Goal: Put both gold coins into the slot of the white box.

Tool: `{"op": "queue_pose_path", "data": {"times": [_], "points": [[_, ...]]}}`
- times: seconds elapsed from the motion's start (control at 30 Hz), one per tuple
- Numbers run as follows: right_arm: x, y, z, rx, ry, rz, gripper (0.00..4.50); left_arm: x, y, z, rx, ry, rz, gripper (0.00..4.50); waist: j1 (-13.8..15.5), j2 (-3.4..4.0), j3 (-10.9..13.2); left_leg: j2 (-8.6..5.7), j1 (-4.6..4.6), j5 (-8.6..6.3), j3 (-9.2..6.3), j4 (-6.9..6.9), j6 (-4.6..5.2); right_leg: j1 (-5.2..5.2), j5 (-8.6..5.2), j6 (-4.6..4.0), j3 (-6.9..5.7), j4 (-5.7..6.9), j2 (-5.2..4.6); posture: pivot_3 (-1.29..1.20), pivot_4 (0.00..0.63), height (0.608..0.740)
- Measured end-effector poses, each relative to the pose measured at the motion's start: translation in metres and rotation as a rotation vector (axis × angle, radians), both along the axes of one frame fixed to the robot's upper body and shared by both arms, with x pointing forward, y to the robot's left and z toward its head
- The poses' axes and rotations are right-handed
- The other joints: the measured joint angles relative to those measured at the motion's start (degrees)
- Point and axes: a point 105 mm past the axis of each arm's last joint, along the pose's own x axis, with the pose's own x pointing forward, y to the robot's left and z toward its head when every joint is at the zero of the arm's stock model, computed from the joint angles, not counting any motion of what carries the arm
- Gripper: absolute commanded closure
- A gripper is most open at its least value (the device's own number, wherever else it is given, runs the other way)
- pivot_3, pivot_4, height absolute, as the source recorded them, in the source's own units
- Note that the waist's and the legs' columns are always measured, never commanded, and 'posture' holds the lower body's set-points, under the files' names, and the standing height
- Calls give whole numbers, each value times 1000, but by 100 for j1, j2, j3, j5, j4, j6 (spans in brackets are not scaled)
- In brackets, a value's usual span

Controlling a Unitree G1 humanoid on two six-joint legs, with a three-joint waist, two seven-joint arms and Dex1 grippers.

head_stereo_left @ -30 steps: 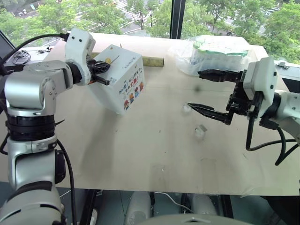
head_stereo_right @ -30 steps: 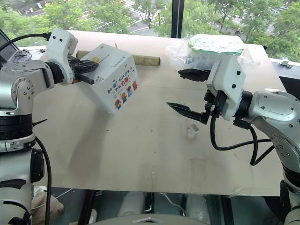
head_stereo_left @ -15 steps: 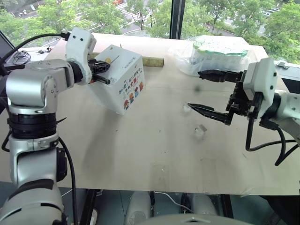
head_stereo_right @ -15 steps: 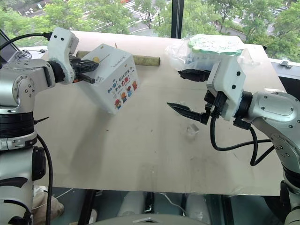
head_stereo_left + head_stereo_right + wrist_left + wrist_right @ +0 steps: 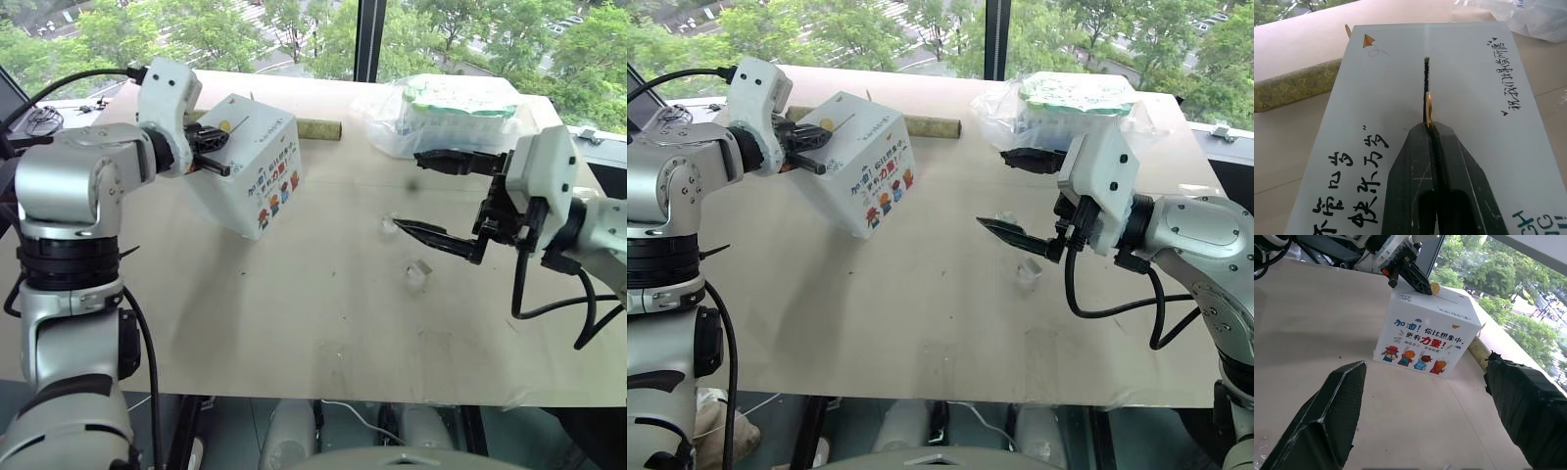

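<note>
While the left pincer (image 5: pixel 1429 128) pinches a gold coin (image 5: pixel 1428 108) edge-on at the white box's (image 5: pixel 257 166) slot (image 5: pixel 1425 81), the right pincer (image 5: pixel 421 193) hangs wide above the desk (image 5: pixel 323 313).

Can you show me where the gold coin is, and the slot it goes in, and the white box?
gold coin (image 5: pixel 1428 110), left wrist view, its upright edge at the slot.
slot (image 5: pixel 1425 81), left wrist view, the dark slit's bare part.
white box (image 5: pixel 257 174), left eye view, its side face.
</note>
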Motion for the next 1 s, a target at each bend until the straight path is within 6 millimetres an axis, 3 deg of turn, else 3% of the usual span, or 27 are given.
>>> {"op": "queue_pose_path", "data": {"times": [1.0], "points": [[1, -1, 0, -8, -9, -11, 318, -3, -2, -2, -20, 14, -32, 4500, 3, 0, -1, 0, -1, 0, 0, 0, 0, 0, 0, 0, 0, 1, 0, 0, 150, 740]]}}
